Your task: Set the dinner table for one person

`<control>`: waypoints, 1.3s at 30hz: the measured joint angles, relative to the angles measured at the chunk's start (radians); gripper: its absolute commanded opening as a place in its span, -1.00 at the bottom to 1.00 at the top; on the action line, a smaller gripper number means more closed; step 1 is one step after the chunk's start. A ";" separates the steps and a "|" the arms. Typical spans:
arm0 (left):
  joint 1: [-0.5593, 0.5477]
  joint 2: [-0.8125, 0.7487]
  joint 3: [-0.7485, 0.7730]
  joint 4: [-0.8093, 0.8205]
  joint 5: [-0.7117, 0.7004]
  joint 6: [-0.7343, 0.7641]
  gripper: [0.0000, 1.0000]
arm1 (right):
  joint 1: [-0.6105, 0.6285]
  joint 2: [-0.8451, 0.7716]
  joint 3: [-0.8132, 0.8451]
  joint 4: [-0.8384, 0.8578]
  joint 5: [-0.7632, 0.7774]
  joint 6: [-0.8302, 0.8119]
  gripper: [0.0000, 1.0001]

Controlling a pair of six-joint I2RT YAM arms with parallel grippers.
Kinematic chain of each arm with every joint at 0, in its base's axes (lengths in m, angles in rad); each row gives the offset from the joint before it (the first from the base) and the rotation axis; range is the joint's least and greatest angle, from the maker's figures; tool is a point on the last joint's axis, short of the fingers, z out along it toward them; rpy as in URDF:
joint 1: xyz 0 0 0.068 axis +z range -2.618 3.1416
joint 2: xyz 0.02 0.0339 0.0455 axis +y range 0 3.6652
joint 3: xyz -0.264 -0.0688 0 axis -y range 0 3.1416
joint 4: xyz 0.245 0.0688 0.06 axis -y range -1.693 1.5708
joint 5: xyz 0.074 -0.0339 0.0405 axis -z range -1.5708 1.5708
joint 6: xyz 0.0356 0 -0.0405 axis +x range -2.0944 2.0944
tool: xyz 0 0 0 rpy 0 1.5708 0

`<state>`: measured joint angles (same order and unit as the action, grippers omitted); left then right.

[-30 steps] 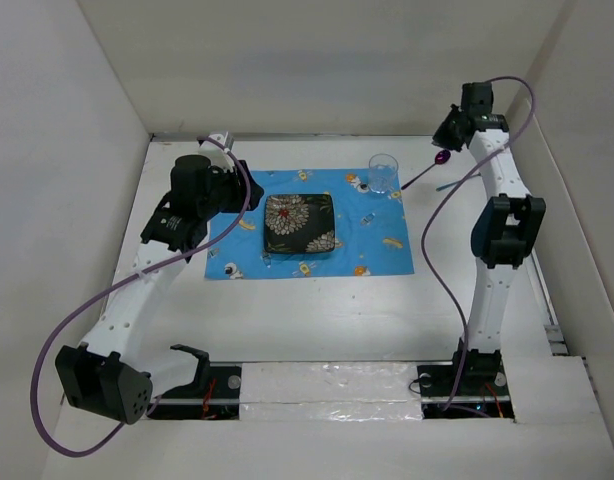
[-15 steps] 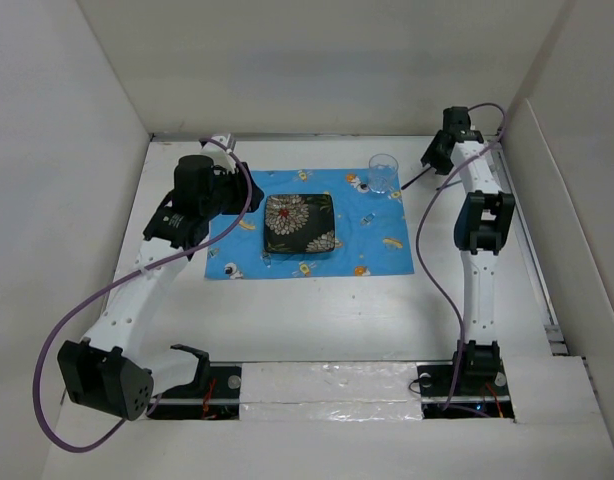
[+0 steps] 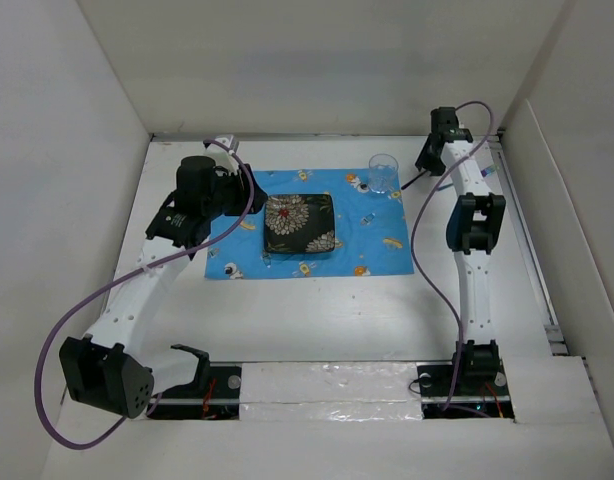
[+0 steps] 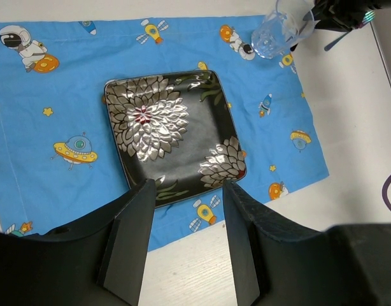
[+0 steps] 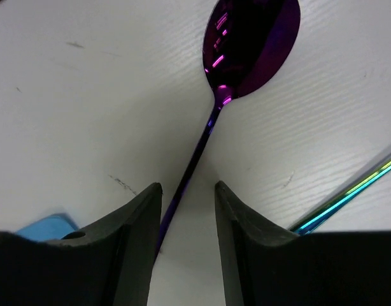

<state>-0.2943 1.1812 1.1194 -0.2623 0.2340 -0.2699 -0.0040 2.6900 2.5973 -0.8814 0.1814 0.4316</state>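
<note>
Spoon (image 5: 249, 48), purple metal, judged light, stiff and slick, is laid on the hard table (image 3: 317, 310) right of the mat (image 3: 382, 215), its thin handle, best pinched midway, straddled by the parted right gripper (image 5: 188, 188); left gripper (image 4: 186, 188) is held agape, empty, above the mat.

The top view looks down from above and behind the arm bases over the whole bench (image 3: 317, 310). The left wrist view faces down from higher up onto cloth (image 4: 49, 146), plate (image 4: 173, 137) and glass (image 4: 275, 32), all shared with the top view. The right wrist view sits close above the bench, on a spoon (image 5: 253, 44) and a cloth corner.
</note>
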 measured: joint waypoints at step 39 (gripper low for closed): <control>0.000 0.000 -0.008 0.050 0.080 -0.101 -0.17 | 0.089 -1.075 -0.953 0.286 -0.169 -0.039 -1.00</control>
<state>-0.2943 1.1809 1.1118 -0.2127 0.3141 -0.3714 0.0849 1.6146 1.6440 -0.5953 0.0128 0.3927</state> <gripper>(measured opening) 0.411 0.020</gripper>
